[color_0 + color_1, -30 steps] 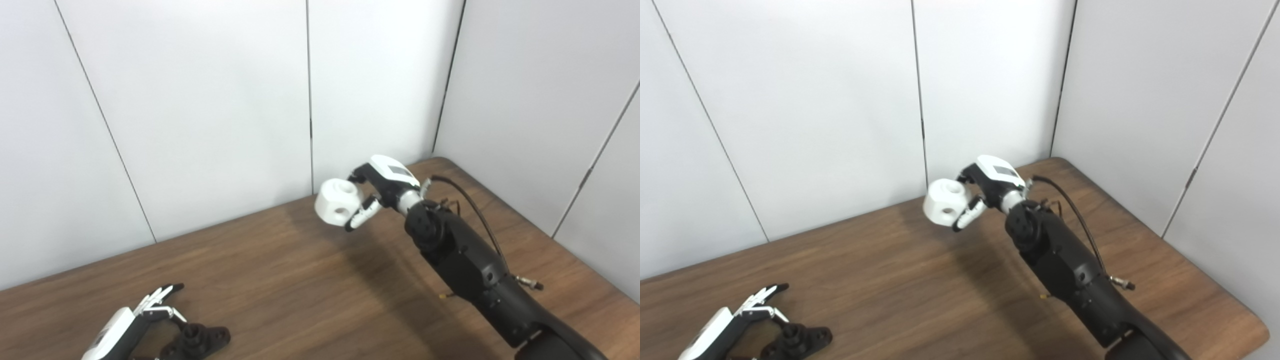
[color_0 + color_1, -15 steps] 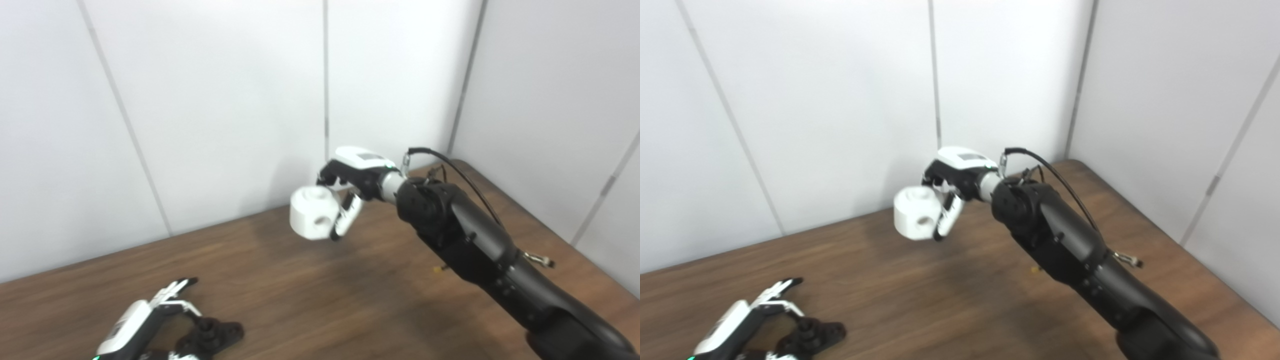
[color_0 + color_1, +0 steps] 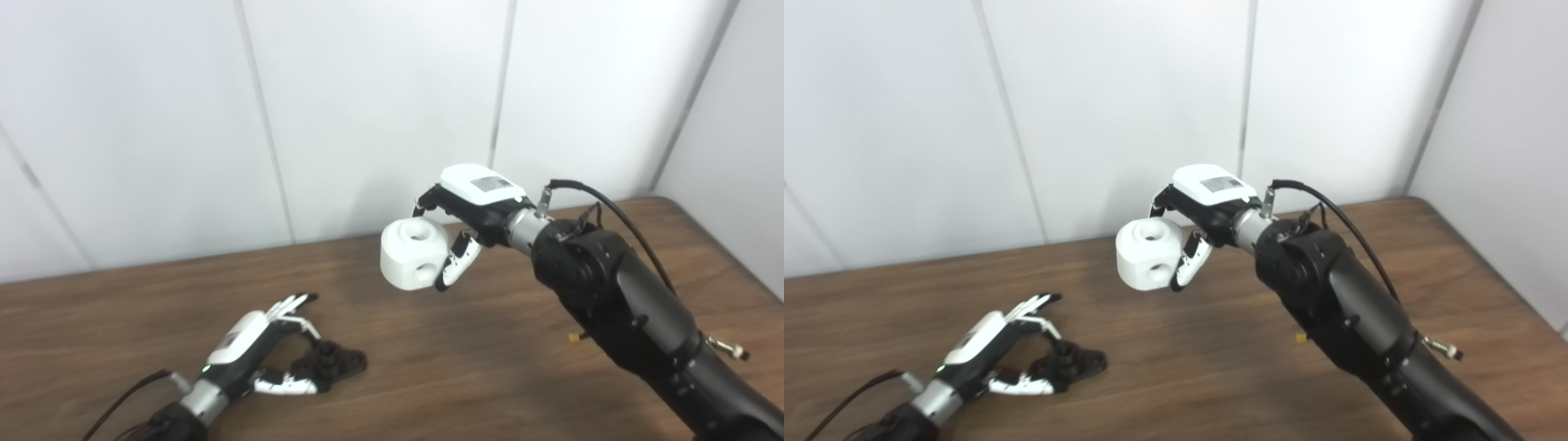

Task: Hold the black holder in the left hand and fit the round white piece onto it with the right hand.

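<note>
While the right hand [image 3: 468, 217] grips the round white plastic piece [image 3: 411, 254] aloft, the left hand [image 3: 263, 352] lies low.
At eight o'clock, its spread fingers flank the black holder [image 3: 334, 362] on the brown wooden worktop [image 3: 465, 367], closure unclear.

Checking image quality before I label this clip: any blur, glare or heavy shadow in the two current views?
Left eye view: sharp; round white piece evenly lit, soft shadow on the table and wall. Right eye view: equally sharp; black holder dark, details hard to read; no glare.

Right hand [image 3: 1193, 215] grips white piece [image 3: 1148, 253] aloft (well apart from black holder [image 3: 1072, 364]).
</note>
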### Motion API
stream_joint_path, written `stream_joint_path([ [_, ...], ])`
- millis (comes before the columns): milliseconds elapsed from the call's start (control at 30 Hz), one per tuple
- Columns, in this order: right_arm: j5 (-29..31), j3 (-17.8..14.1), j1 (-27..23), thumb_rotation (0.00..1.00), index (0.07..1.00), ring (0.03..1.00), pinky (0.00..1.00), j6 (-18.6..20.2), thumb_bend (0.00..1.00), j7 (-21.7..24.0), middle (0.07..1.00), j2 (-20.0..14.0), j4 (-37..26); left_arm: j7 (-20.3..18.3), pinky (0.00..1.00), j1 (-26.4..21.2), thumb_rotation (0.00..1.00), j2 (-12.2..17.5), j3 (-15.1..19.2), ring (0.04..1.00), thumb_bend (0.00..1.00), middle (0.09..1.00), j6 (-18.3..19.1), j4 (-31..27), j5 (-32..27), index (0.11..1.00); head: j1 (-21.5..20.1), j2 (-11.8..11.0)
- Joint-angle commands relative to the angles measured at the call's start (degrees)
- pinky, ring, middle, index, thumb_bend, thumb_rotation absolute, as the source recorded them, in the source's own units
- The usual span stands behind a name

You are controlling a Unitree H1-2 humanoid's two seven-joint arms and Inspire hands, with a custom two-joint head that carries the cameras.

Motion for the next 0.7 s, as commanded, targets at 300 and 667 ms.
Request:
stream_joint_path([
  [300,-2.52,-1.89,1.15,0.14,0.481,0.76,0.65,-7.3,0.53,-5.27,0.743,2.51,-0.68,-6.31,1.0,4.1,0.06,-3.16,-2.81,1.0,0.52,0.981,5.58,2.42,5.91,0.482,5.52,0.81],
  [667,-2.0,-1.81,2.06,0.14,0.48,0.748,0.64,-11.15,0.53,-6.49,0.736,5.11,1.17,-7.36,1.0,3.5,0.06,-4.74,-2.56,1.0,0.52,0.979,7.08,1.66,5.63,0.482,8.39,1.74],
])
